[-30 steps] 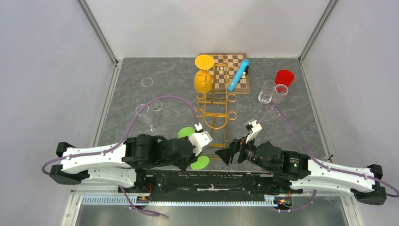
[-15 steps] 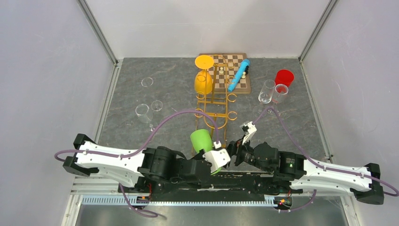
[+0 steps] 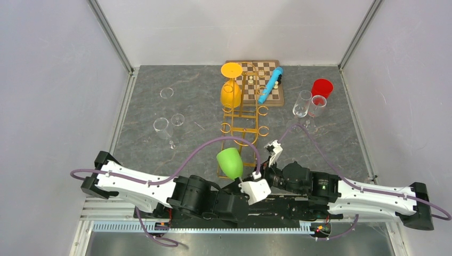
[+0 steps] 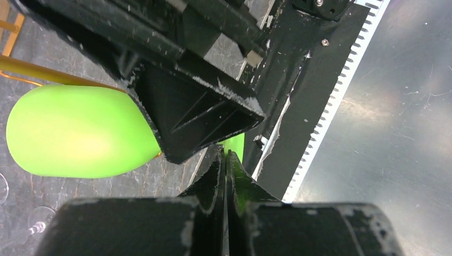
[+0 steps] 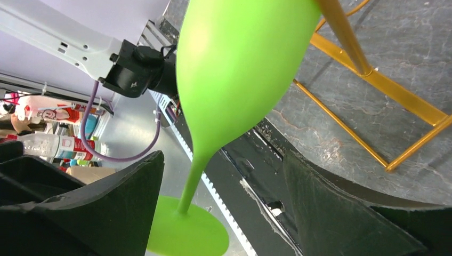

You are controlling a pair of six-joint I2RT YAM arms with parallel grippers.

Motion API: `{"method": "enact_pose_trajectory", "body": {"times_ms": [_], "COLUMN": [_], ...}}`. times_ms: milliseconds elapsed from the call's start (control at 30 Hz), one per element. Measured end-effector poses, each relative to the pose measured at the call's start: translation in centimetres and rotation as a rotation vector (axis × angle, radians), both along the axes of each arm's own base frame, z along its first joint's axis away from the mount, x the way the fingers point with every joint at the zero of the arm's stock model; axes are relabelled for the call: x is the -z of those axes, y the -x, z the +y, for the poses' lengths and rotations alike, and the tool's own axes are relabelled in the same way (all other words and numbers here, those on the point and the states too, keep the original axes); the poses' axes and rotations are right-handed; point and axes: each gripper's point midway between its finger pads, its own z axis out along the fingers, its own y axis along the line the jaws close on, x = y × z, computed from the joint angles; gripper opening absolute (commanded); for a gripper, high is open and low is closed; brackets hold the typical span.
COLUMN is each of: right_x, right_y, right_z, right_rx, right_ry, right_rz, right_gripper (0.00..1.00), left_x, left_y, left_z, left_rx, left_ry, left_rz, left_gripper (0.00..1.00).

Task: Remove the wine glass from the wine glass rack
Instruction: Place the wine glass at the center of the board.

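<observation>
The gold wine glass rack (image 3: 242,114) stands mid-table, and its base bars (image 5: 373,80) show in the right wrist view. A yellow wine glass (image 3: 230,92) hangs on the rack's far end. A green wine glass (image 3: 229,162) is off the rack, tilted in the air by the rack's near end. My left gripper (image 4: 225,154) is shut, green showing just past its tips, and holds this glass low down. My right gripper (image 5: 224,157) is open, one finger (image 5: 117,202) on each side of the green stem (image 5: 194,178), touching neither stem nor foot.
A chessboard (image 3: 261,80) with a blue cylinder (image 3: 271,84) lies behind the rack. A red cup (image 3: 322,87) and clear glasses (image 3: 303,104) stand at the right. More clear glasses (image 3: 161,128) lie at the left. Both arms cross over the near table edge.
My left arm swung right and brought the green glass from tilted foot-up to nearly sideways by the rack's near end. My right gripper slid left around its stem, its jaws narrowing slightly.
</observation>
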Motion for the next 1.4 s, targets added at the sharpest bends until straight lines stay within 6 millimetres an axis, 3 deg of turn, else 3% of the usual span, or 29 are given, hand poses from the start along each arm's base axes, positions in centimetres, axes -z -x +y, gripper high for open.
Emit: {"method": "enact_pose_trajectory", "body": {"times_ms": [367,600,767,1067,1267,1400], "right_x": [1.3,0.9,-1.0,-1.6,-0.9,0.7], "right_y": [1.2,1.8,2.5,2.9,3.2,3.3], "right_z": [1.0,1.8,2.6,3.0,2.9,2.5], "right_rx": [-0.064,-0.099,-0.133,-0.163,-0.179,-0.183], "right_ry": [-0.003,-0.045,-0.129,-0.162,-0.167,-0.122], "right_rz": [0.045,0.072,0.087,0.087,0.091,0.081], "right_gripper": [0.66,0.35,0.01,0.0,0.0,0.0], "left_x": [-1.1,-1.0,-1.1,-1.1,-0.4,-0.3], "left_y": [1.8,2.0,1.7,1.6,1.9,2.0], "left_z": [-1.1,-1.3,-1.3,-1.1,-1.2,-1.3], "left_rx": [0.04,0.039,0.028,0.024,0.026,0.026], "left_ry": [0.04,0.039,0.04,0.037,0.036,0.059], "left_rz": [-0.023,-0.043,-0.058,-0.069,-0.06,-0.051], "left_gripper": [0.02,0.02,0.02,0.03,0.24,0.38]}}
